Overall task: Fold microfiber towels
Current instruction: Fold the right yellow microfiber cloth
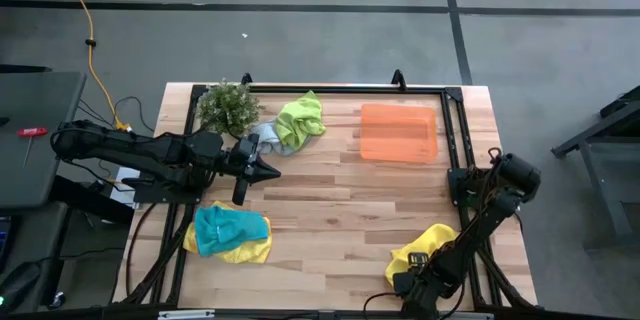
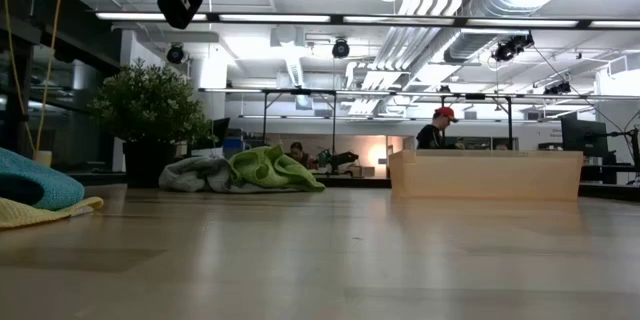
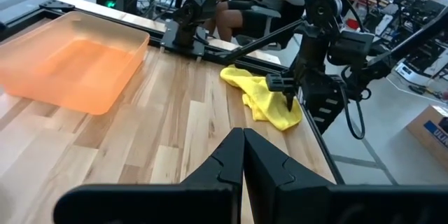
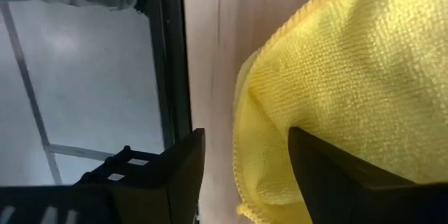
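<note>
Towels lie in three clumps on the table (image 1: 330, 200), five in all, none folded flat; two yellow, one teal, one lime, one grey. Near the left front, the teal towel (image 1: 228, 228) sits crumpled on top of a yellow towel (image 1: 252, 252), the pair stretching roughly left to right; at the back, the lime towel (image 1: 302, 118) bunches against the grey towel (image 1: 272, 138), just beside the plant (image 1: 228, 107), their run also left to right. The second yellow towel (image 1: 428, 245) is rumpled at the right front corner, its long axis slanting from the front edge toward the back right; the right gripper (image 4: 245, 164) is down on it, fingers spread, one on the cloth and one just off its hem. One tray (image 1: 398, 132) rests at the back right, well apart from every towel. The left gripper (image 1: 268, 171) hovers over mid-table between the two left clumps, fingers pressed together, holding nothing.
</note>
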### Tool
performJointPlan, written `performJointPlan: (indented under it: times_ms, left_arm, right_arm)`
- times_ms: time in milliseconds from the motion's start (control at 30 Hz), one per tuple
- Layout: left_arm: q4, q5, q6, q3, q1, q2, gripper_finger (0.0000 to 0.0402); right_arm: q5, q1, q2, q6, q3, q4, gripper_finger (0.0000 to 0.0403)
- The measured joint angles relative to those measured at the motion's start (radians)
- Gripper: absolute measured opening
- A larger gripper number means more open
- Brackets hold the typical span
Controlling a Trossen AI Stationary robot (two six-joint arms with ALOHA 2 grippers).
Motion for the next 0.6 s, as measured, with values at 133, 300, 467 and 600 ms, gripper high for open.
performJointPlan:
  times_ms: [133,300,467,600]
  left_arm:
    - [0.000,0.000,0.000,0.000,0.000,0.000,0.0001]
    - [0.000,0.000,0.000,0.000,0.000,0.000,0.0001]
    - [0.000,0.000,0.000,0.000,0.000,0.000,0.0001]
    - [0.000,0.000,0.000,0.000,0.000,0.000,0.0001]
  right_arm:
    - [0.000,0.008,0.017,0.004,0.000,0.000,0.0165]
    - [-0.001,0.009,0.026,0.003,0.001,0.000,0.0136]
    - [-0.037,0.005,0.026,0.000,0.001,0.000,0.0073]
    - [-0.086,-0.006,0.021,-0.020,0.001,0.013,0.0011]
